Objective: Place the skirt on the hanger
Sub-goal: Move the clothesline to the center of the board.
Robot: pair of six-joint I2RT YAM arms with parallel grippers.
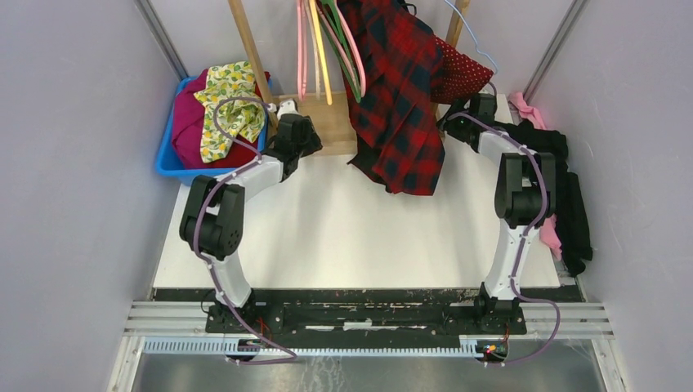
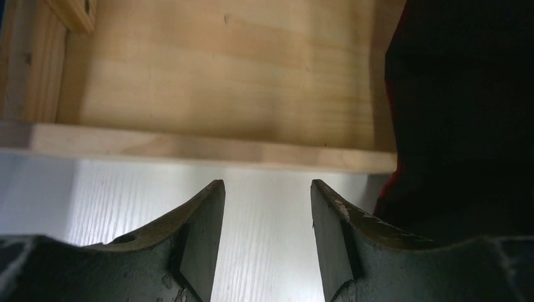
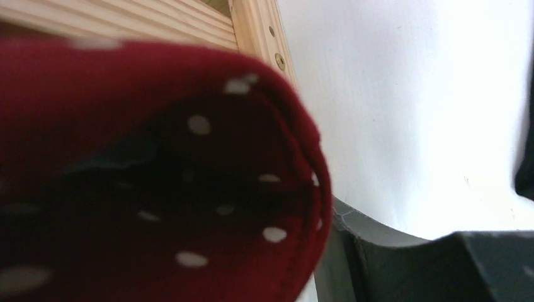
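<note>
Left gripper (image 2: 267, 207) gapes empty. The right gripper's (image 1: 472, 104) hold on the skirt (image 3: 157, 189), at one o'clock, is unclear, so the cloth may slip.

**Cloth, pale wood and matt dark plastic**

The skirt (image 3: 157, 189) is matt dark-red cloth with white dots and a stitched, rolled edge. The plaid garment (image 1: 400, 98) is soft, matt red-and-black cloth. The rack (image 2: 220, 82) is pale bare-looking wood with a plain grain and brass-coloured screw heads. The table (image 1: 343, 237) is white, and close up it looks finely ribbed with a dull sheen. The left tool (image 2: 267, 189) has dark matt fingers (image 2: 201, 239), scuffed at the edges. The bin (image 1: 167, 151) is smooth blue plastic. The hanger (image 1: 482, 51) is thin, smooth, pale wire.
</note>
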